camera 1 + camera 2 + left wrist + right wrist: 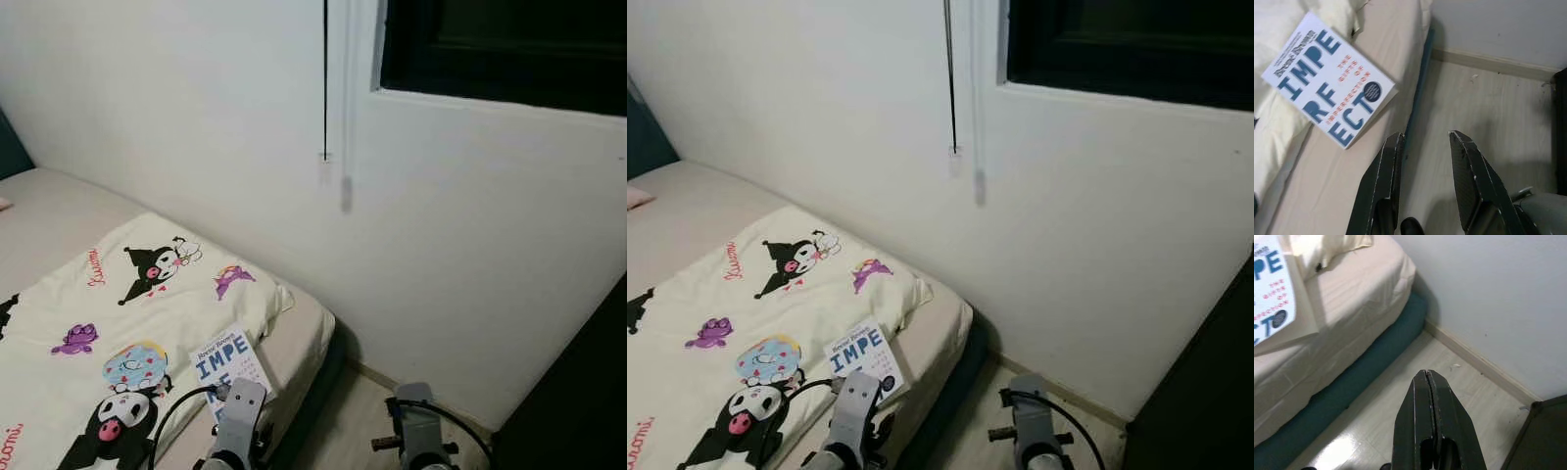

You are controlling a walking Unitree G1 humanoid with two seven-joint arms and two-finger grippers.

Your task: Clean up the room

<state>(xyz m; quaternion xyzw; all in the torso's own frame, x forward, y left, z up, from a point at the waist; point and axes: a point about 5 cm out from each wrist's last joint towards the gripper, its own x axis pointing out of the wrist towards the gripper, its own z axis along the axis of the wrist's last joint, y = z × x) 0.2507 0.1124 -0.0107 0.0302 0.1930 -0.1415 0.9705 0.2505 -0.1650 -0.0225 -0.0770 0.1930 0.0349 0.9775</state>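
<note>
One bed (304,338) takes up the left of the head views, its corner against the white wall, with bare floor (1484,112) beyond its foot end. A cream blanket (88,313) printed with cartoon figures is spread over it, stopping short of the corner. One white paperback book (1327,81) lies flat, cover up, half on the blanket edge and half on the bare sheet, near the mattress corner; judged the likeliest thing to tidy here. Left gripper (1425,142) hangs above the mattress edge just beside the book, fingers parted a moderate gap, holding nothing; probably readied for a reach. Right gripper (1428,382) hangs over the floor beside the bed base, fingers pressed together, empty, looks idle.
</note>
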